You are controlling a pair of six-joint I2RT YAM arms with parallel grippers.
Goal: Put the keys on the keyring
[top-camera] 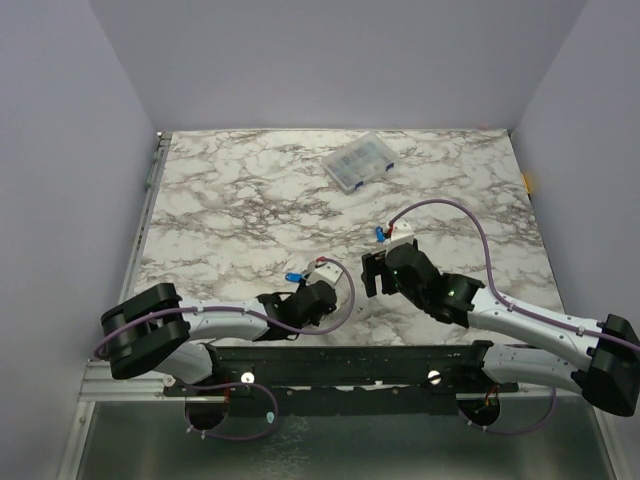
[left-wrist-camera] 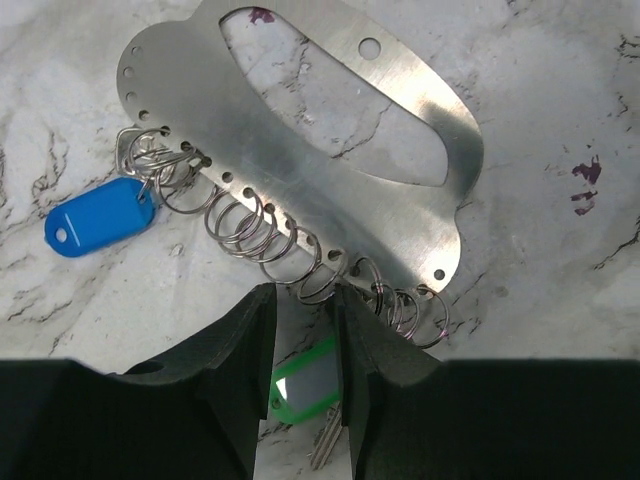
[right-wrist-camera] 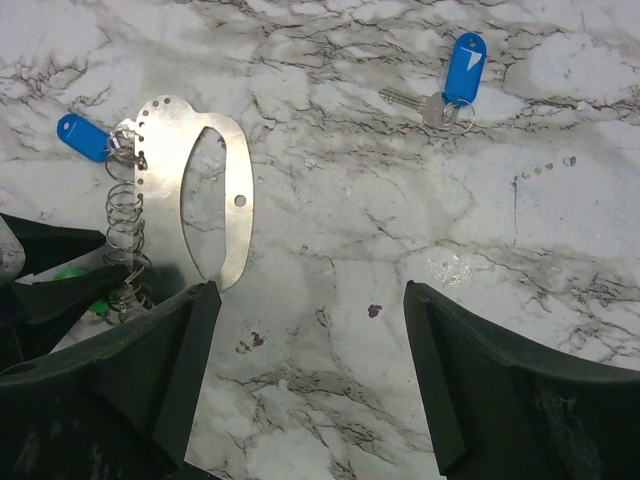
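Note:
The keyring (left-wrist-camera: 300, 150) is a flat silvery loop lying on the marble, with a row of wire rings (left-wrist-camera: 250, 225) along its near edge. A blue key (left-wrist-camera: 100, 215) hangs from the ring at its left end. My left gripper (left-wrist-camera: 305, 300) sits at the ring row, part open over the green key (left-wrist-camera: 305, 385), whose tag fills the gap between the fingers. A second blue key (right-wrist-camera: 462, 70) lies loose on the table to the right of the keyring (right-wrist-camera: 165, 160). My right gripper (right-wrist-camera: 310, 370) hovers open over bare marble beside the keyring, holding nothing.
A clear plastic compartment box (top-camera: 358, 162) stands at the back of the marble table (top-camera: 240, 200). Both arms meet near the front middle, with the left gripper (top-camera: 320, 285) and the right gripper (top-camera: 375, 272) close together. Walls enclose the table on three sides.

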